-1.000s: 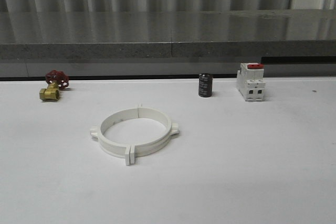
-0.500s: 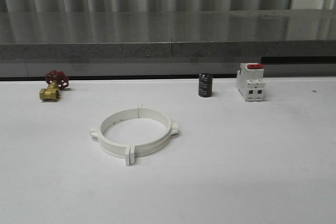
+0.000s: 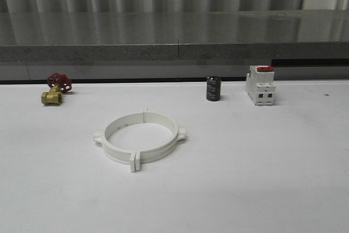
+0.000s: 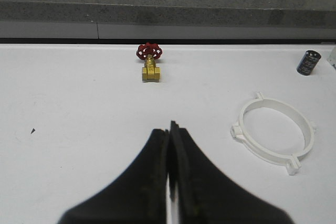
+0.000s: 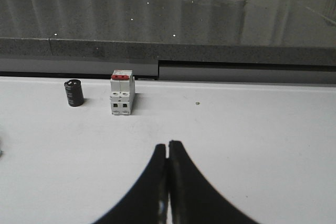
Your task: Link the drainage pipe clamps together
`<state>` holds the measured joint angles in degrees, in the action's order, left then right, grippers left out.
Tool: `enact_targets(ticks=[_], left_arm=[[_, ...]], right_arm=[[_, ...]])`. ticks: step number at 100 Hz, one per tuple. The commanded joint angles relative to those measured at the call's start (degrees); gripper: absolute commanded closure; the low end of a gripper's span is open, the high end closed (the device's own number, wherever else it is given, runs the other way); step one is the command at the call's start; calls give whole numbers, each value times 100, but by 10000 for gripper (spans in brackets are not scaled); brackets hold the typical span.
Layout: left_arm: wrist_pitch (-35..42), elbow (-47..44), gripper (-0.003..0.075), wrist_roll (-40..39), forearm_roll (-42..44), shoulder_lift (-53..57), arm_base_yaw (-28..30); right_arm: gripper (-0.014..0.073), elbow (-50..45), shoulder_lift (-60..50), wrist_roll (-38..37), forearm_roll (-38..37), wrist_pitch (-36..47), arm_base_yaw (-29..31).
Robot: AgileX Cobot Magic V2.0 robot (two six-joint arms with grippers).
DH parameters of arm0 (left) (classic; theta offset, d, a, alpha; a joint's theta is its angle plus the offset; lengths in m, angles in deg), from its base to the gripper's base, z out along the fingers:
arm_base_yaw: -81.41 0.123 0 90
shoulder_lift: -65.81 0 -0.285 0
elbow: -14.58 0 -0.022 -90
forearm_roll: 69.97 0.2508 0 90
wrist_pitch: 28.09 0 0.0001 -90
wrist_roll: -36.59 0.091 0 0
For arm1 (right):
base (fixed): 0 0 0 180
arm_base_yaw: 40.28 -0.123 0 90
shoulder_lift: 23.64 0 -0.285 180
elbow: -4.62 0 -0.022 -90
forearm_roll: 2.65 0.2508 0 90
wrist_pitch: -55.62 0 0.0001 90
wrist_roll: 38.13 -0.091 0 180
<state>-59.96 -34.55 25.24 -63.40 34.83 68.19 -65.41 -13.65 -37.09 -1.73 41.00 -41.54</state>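
Note:
The two white drainage pipe clamps [image 3: 140,136] lie flat on the white table [image 3: 262,167], their end tabs meeting so that they form one wide ring; the left wrist view has the same ring [image 4: 274,134]. My left gripper [image 4: 169,128] is shut with nothing in it, hovering over bare table well apart from the ring. My right gripper [image 5: 168,144] is also shut and empty, above bare table nearer than the switch block.
A brass valve with a red handwheel [image 3: 55,89] sits at the back left. A black cylinder [image 3: 212,89] and a white switch block with red top [image 3: 260,85] stand at the back right. A grey stone ledge [image 3: 174,42] runs behind the table.

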Motion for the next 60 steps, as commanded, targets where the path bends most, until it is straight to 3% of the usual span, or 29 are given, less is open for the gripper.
enact_targets(ticks=[1, 25, 60], left_arm=[[452, 147, 741, -13, -4, -32, 5], [452, 147, 741, -13, -4, -47, 5], [452, 147, 741, -13, -4, -59, 5]], right_arm=[[661, -183, -172, 180, 96, 832, 41], [661, -786, -390, 97, 82, 1316, 35], [661, -777, -390, 49, -42, 1432, 35]])
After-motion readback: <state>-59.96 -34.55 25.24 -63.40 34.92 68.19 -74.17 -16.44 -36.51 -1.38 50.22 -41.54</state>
